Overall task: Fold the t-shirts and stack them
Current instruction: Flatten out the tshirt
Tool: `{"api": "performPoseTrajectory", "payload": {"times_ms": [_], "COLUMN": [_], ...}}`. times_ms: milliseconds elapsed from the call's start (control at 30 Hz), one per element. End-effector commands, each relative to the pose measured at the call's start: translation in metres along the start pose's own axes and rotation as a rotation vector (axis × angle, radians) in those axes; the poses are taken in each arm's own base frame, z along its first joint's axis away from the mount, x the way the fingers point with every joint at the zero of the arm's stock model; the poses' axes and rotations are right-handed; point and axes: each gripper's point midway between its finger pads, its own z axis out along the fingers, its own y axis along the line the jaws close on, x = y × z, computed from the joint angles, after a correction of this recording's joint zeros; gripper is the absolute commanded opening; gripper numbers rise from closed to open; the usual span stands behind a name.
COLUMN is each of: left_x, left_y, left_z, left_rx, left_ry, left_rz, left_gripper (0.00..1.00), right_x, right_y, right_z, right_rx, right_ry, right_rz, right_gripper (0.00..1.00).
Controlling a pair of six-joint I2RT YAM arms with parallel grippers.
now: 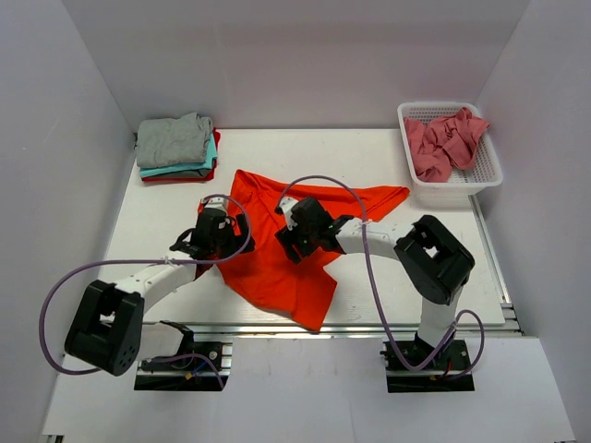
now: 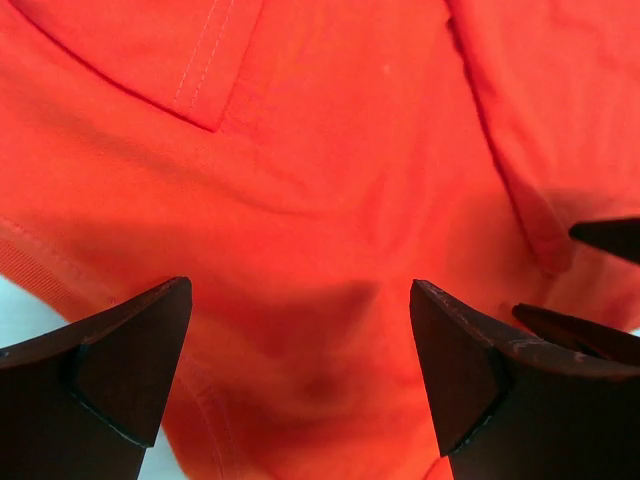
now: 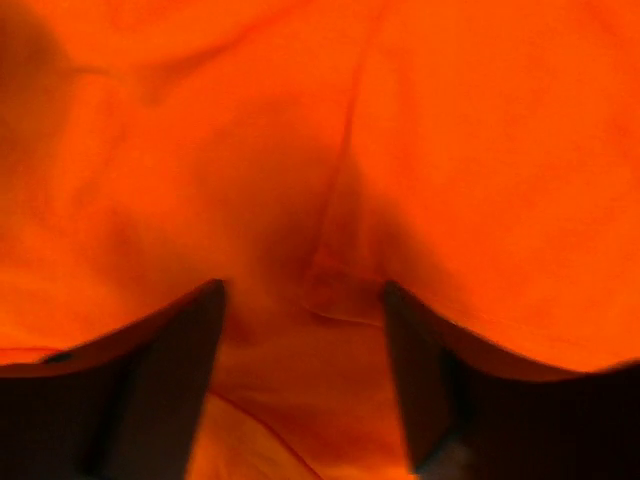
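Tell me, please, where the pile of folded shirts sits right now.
In the top view, the pile of folded shirts sits at the far left corner of the table, beyond the spread orange shirt, opposite the basket.

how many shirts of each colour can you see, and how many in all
orange-red t-shirt: 1
grey t-shirt: 1
teal t-shirt: 1
red t-shirt: 1
dusty pink t-shirt: 1 at least, crumpled in the basket, so a second one cannot be ruled out
total: 5 at least
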Motion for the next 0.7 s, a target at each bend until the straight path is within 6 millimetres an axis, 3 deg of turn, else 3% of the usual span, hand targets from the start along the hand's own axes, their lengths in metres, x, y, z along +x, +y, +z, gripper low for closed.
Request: {"api": "performPoseTrajectory", "payload": {"times_ms": [0, 67, 167, 200, 233, 267, 367, 500, 533, 567, 633, 667], "left_x": [-0.006, -0.001, 0.004, 0.006, 0.005, 0.006, 0.005, 0.019, 0.014, 0.019, 0.020, 0.017], "left_y": [-0.009, -0.002, 0.002, 0.004, 0.005, 0.008, 0.010, 0.022, 0.022, 0.027, 0.030, 0.031], "left_z": [0.007, 0.010, 0.011, 0.011, 0.011, 0.011, 0.011, 0.015, 0.015, 0.017, 0.017, 0.019], "left_rx": [0.030, -0.001, -0.021, -0.027, -0.036, -0.052, -0.062, -0.100, -0.109, -0.132, -0.154, -0.165], "left_ry": [-0.011, 0.005, 0.020, 0.029, 0.024, 0.025, 0.020, 0.069, 0.054, 0.070, 0.084, 0.078], "left_rz": [-0.016, -0.014, -0.013, -0.012, -0.012, -0.011, -0.011, -0.023, -0.023, -0.020, -0.017, -0.016], "left_gripper": [1.00, 1.00, 1.00, 1.00, 1.00, 1.00, 1.00, 1.00, 1.00, 1.00, 1.00, 1.00], "right_x": [-0.037, -0.033, -0.033, -0.035, -0.032, -0.035, -0.047, -0.061, -0.064, -0.076, -0.083, -0.102], "right_y": [-0.001, -0.003, -0.010, -0.012, -0.017, -0.022, -0.030, -0.042, -0.044, -0.049, -0.066, -0.072], "right_z": [0.003, 0.007, 0.010, 0.010, 0.009, 0.006, 0.000, -0.007, -0.008, -0.013, -0.017, -0.019], "right_rx": [0.041, 0.073, 0.127, 0.142, 0.173, 0.204, 0.242, 0.311, 0.322, 0.346, 0.401, 0.422], "right_ry": [-0.091, -0.077, -0.072, -0.076, -0.073, -0.083, -0.127, -0.163, -0.172, -0.202, -0.217, -0.252], "right_rz": [-0.017, -0.013, 0.006, 0.013, 0.043, 0.054, 0.091, 0.094, 0.094, 0.104, 0.124, 0.128], "right_gripper": [0.64, 0.58, 0.38, 0.30, 0.12, 0.03, 0.00, 0.00, 0.00, 0.00, 0.00, 0.00]}}
